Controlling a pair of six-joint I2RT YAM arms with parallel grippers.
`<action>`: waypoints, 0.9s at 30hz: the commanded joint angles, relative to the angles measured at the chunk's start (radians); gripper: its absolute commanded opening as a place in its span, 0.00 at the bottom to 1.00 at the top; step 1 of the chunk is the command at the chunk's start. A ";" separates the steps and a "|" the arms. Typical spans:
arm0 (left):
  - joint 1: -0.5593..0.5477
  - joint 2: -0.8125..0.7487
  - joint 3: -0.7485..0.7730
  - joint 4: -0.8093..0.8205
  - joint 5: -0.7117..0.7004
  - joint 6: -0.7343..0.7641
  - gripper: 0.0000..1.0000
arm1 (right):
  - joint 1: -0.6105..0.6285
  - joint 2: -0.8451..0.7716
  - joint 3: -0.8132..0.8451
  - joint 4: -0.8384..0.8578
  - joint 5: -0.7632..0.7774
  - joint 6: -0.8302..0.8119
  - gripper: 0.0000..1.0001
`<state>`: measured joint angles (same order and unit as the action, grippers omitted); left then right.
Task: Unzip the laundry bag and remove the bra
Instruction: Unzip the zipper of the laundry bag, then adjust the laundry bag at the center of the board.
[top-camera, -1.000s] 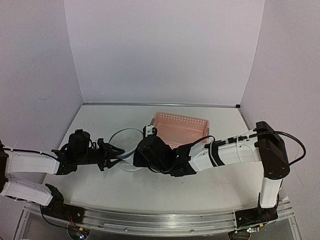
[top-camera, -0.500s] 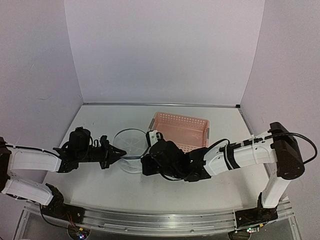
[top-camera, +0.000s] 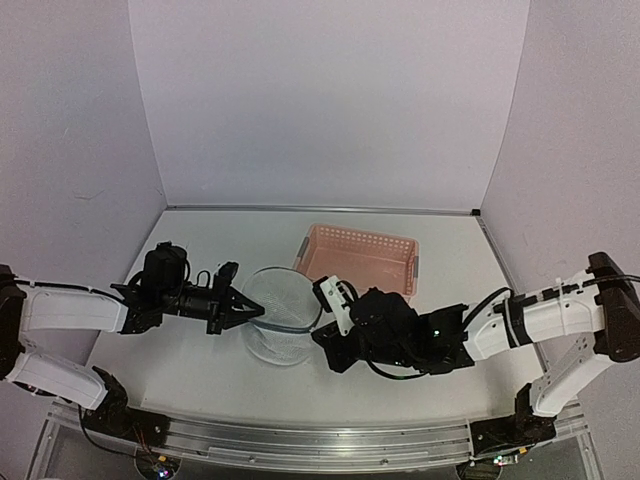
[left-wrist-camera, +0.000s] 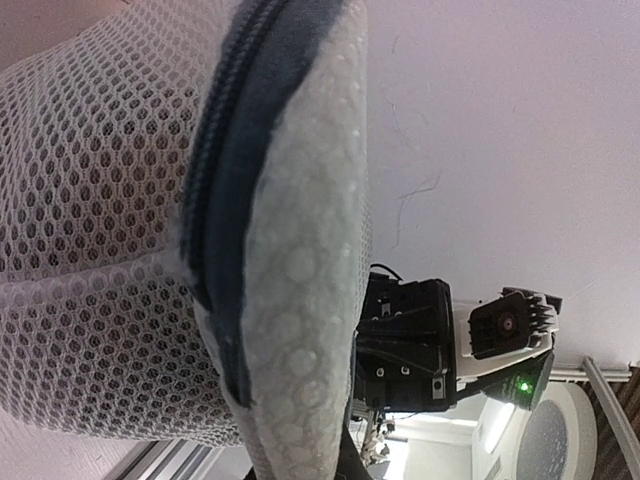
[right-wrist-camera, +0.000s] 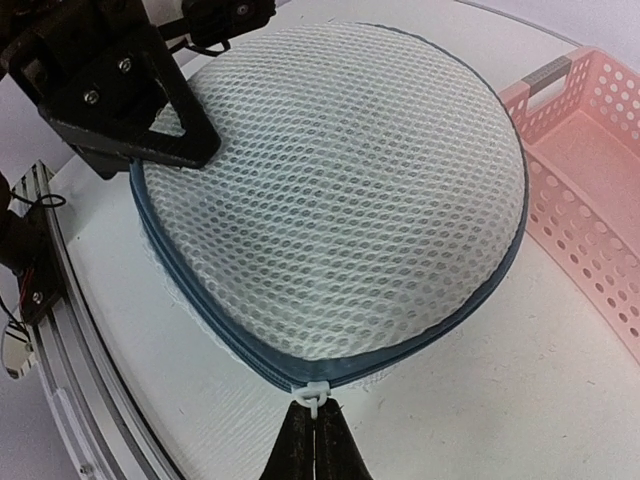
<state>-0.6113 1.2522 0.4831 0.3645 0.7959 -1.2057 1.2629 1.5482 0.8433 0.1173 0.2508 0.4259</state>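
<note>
Since one second ago: my right arm has drawn back rightward, and the bag (top-camera: 283, 325) has shifted right and nearer, left arm following. Bag now held above worktop (top-camera: 200, 380), between both end effectors, near pink basket (top-camera: 385, 250) but apart from it. Right end effector (right-wrist-camera: 308, 420) clenched on white zip pull (right-wrist-camera: 311, 392) at bag's near rim. Left end effector (top-camera: 245, 313) grasping opposite rim, one finger over lid edge. Zip closed along visible rim. Mesh lid domed, facing up. I cannot discern contents.
</note>
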 joint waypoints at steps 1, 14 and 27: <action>0.016 -0.002 0.081 -0.047 0.084 0.135 0.00 | -0.016 -0.100 -0.070 -0.004 0.026 -0.112 0.00; 0.010 0.000 0.181 -0.311 0.118 0.357 0.00 | -0.173 -0.135 -0.104 -0.004 -0.071 -0.236 0.00; -0.004 0.100 0.307 -0.498 0.114 0.540 0.00 | -0.242 -0.075 -0.064 0.038 -0.164 -0.254 0.00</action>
<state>-0.6125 1.3266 0.7052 -0.0422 0.8795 -0.7761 1.0389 1.4857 0.7593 0.1390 0.0784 0.1757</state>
